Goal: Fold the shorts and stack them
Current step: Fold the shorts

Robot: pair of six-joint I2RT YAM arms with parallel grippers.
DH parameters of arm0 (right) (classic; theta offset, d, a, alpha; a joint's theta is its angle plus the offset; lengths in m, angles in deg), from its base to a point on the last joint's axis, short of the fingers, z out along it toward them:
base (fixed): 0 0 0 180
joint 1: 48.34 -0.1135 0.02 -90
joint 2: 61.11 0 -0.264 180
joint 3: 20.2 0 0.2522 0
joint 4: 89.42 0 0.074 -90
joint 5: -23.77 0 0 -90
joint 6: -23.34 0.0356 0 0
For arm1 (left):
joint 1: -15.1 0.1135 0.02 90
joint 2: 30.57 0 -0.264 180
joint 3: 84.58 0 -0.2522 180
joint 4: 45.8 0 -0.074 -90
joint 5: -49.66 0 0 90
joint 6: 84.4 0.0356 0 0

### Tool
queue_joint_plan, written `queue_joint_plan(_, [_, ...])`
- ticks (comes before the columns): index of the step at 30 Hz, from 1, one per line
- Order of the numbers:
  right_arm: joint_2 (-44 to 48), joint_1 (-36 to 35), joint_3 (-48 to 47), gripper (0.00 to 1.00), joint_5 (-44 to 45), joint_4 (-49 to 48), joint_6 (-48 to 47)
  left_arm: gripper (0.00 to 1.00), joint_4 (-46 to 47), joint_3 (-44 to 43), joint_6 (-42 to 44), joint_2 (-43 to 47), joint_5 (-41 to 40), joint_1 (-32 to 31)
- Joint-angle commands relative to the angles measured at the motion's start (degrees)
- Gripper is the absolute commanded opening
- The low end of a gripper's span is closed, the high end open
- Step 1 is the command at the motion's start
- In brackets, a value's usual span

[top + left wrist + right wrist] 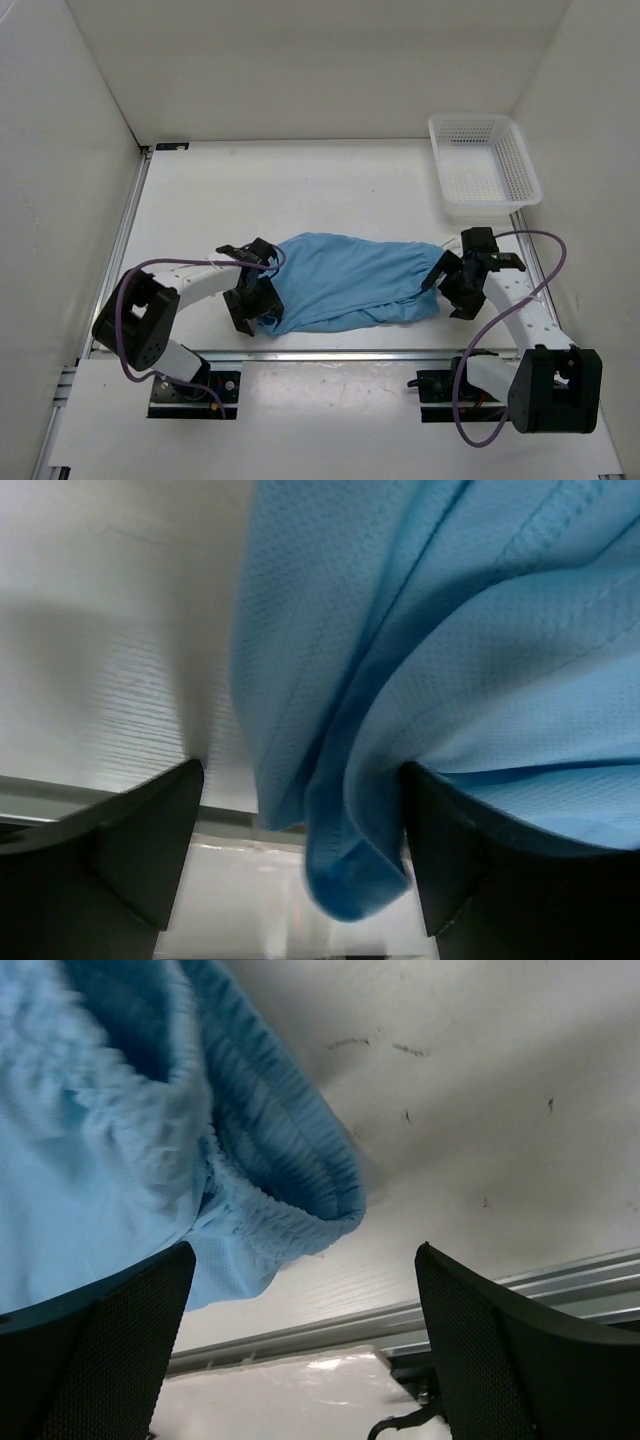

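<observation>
The light blue shorts (345, 280) lie spread crosswise in the middle of the table, gathered waistband end to the right. My left gripper (252, 302) is at their left end and stands open. In the left wrist view a dangling hem fold of the shorts (355, 875) hangs between the spread fingers (135, 850), brushing the right one, not pinched. My right gripper (452, 285) is at the waistband end, also open. In the right wrist view the elastic waistband (290, 1185) rests just beyond its left finger (110, 1345), and bare table shows between the jaws.
A white mesh basket (483, 165) stands at the back right corner. White walls enclose the table on three sides. A metal rail (330, 353) runs along the near edge, just below the shorts.
</observation>
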Motion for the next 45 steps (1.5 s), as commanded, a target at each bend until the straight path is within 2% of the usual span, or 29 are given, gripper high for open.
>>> queue_joint_plan(1, [1.17, 3.05, 1.32, 0.96, -5.61, -1.47, 3.08, 0.75, 5.05, -0.23, 1.59, -1.77, 1.35, 0.36])
queue_joint_plan(2, [1.17, 3.85, 2.10, 0.96, -6.57, -1.48, 3.09, 0.59, 5.05, -1.02, 1.60, -1.78, 0.83, 0.36])
queue_joint_plan(3, [1.17, 5.16, 3.06, 0.96, -8.15, -2.78, 3.09, 0.27, 5.05, -1.03, 2.12, -1.78, 0.82, 0.36])
queue_joint_plan(4, [1.17, 5.18, 3.07, 0.96, -9.56, -4.45, 3.61, 0.15, 5.05, -1.03, 2.13, -0.82, 0.82, 0.88])
queue_joint_plan(5, [1.17, 5.70, 3.86, 0.96, -12.27, -5.34, 3.62, 0.10, 5.05, -1.55, 2.13, -0.29, 0.82, 1.67])
queue_joint_plan(8, [-0.15, 5.70, 3.26, 0.88, -12.91, -5.96, 4.14, 0.10, 4.44, -1.56, 2.65, 2.34, 1.35, 2.30])
queue_joint_plan(9, [0.38, 5.70, 2.03, 0.82, -12.21, -5.96, 3.36, 0.10, 4.43, -1.56, 2.65, 3.05, 1.35, 2.91])
queue_joint_plan(12, [-0.14, 5.70, -0.87, 0.79, -8.96, -7.01, -0.41, 0.10, 4.43, -1.56, 2.65, 4.90, 1.87, 3.43])
queue_joint_plan(15, [-4.18, 5.70, -4.82, 0.72, -3.61, -7.54, -2.36, 0.10, 3.91, -2.08, 3.18, 6.21, 1.88, 3.44])
queue_joint_plan(18, [-7.70, 5.70, -5.54, 0.69, -2.98, -12.10, -3.50, 0.10, 3.91, -3.31, 3.71, 6.22, 1.88, 3.97])
queue_joint_plan(20, [-10.50, 5.09, -6.24, 0.60, -3.59, -14.21, -4.02, 0.10, 3.38, -3.31, 3.71, 6.22, 1.88, 3.97])
queue_joint_plan(21, [-11.65, 4.22, -7.29, 0.53, -3.59, -15.79, -4.55, 0.10, 3.38, -3.31, 3.71, 6.22, 1.88, 3.97])
queue_joint_plan(22, [-13.84, 3.69, -9.30, 0.22, -3.59, -15.80, -4.56, 0.10, 3.38, -3.31, 3.71, 6.22, 1.88, 3.97])
queue_joint_plan(23, [-14.64, 3.16, -10.54, 0.07, -3.59, -15.28, -5.17, 0.10, 3.38, -3.31, 3.71, 6.22, 1.88, 3.97])
queue_joint_plan(24, [-14.65, 2.28, -11.77, 0.00, -3.07, -13.02, -5.17, 0.10, 3.38, -3.31, 3.71, 6.22, 1.88, 3.97])
queue_joint_plan(25, [-14.65, 1.75, -12.74, 0.00, -3.07, -12.12, -5.17, 0.10, 3.38, -3.31, 4.23, 6.74, 1.88, 3.97])
queue_joint_plan(31, [-0.97, -0.10, -17.04, 0.00, -0.70, -0.02, -6.58, 0.10, 2.33, -4.45, 6.07, 7.97, 1.88, 8.08])
queue_joint_plan(35, [4.94, -0.62, -15.04, 0.00, -1.74, 6.33, -6.58, 0.10, 2.32, -4.98, 7.31, 7.98, 1.88, 10.11])
queue_joint_plan(38, [9.33, -0.62, -9.07, 0.00, -3.68, 8.36, -4.39, 0.10, 2.32, -4.98, 7.93, 7.45, 1.35, 10.64])
queue_joint_plan(43, [16.19, -3.34, 6.48, 0.00, -9.37, 7.32, 1.76, 0.10, 2.32, -4.98, 7.93, 6.22, 0.82, 10.65])
queue_joint_plan(44, [16.90, -3.35, 8.76, 0.02, -12.35, 6.61, 2.47, 0.10, 2.32, -5.51, 7.93, 5.44, 0.21, 10.65])
queue_joint_plan(45, [17.60, -3.35, 10.35, 0.08, -13.17, 6.61, 3.08, 0.10, 2.32, -5.51, 7.93, 4.91, 0.21, 10.65])
